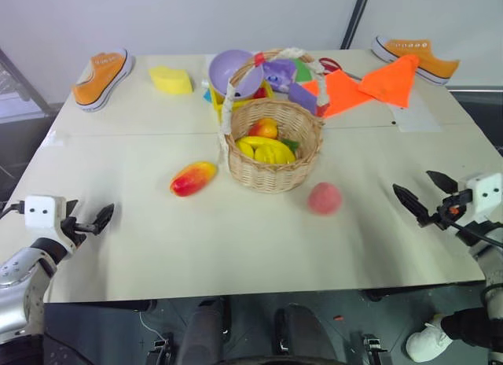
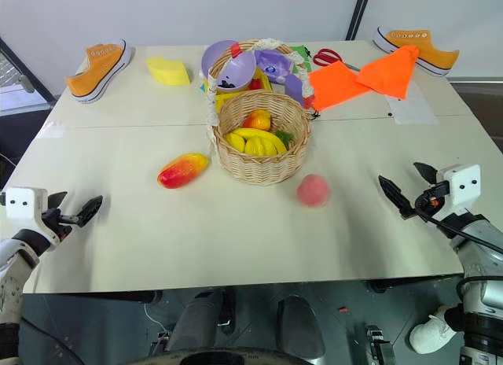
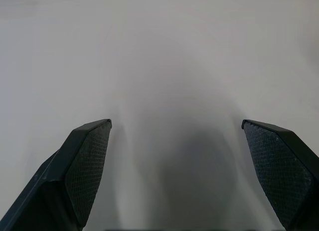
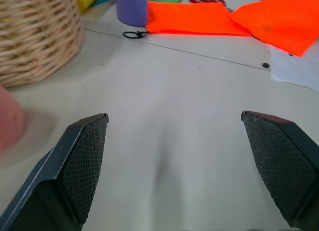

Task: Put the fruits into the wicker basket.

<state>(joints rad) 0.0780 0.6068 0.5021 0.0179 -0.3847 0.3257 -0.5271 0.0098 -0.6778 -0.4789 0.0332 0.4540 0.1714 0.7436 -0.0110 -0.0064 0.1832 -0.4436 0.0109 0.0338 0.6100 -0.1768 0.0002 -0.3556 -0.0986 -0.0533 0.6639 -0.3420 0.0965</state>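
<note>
A: Item one, largest: the table (image 1: 236, 255), pale and matte, two boards joined by a seam running across behind the wicker basket; near edge bare between the two arms; dark floor below; a white wall behind the far edge.

B: Open room?

A: Broad bare surface across the whole near half; the left gripper (image 1: 88, 222) hangs over the near left edge, fingers spread wide, empty; the right gripper (image 1: 428, 193) over the near right edge, fingers likewise wide apart, empty; both well apart from the fruits.

B: Next by size.

A: Orange cloth (image 1: 369, 83), far right, two folded pieces beside a white sheet; then the wicker basket (image 1: 271, 164), mid-table, upright, handle arched over it, wrapped white and red; inside it lie yellow bananas (image 1: 266, 149) and a small red-yellow fruit.

B: Shoes?

A: Two orange sneakers; left shoe (image 1: 102, 78) at the far left corner, right shoe (image 1: 416, 57) at the far right edge.

B: Behind the basket?

A: Purple bowl (image 1: 234, 72), tilted, among clutter of purple, green and yellow pieces; yellow sponge lump (image 1: 171, 79) further left; red scissors near the cloth.

B: The task's fruits?

A: Mango (image 1: 192, 178), on the table just left of the basket, not touching it; peach (image 1: 324, 198), on the table near the basket's right front, apart from it; neither in the basket.
</note>
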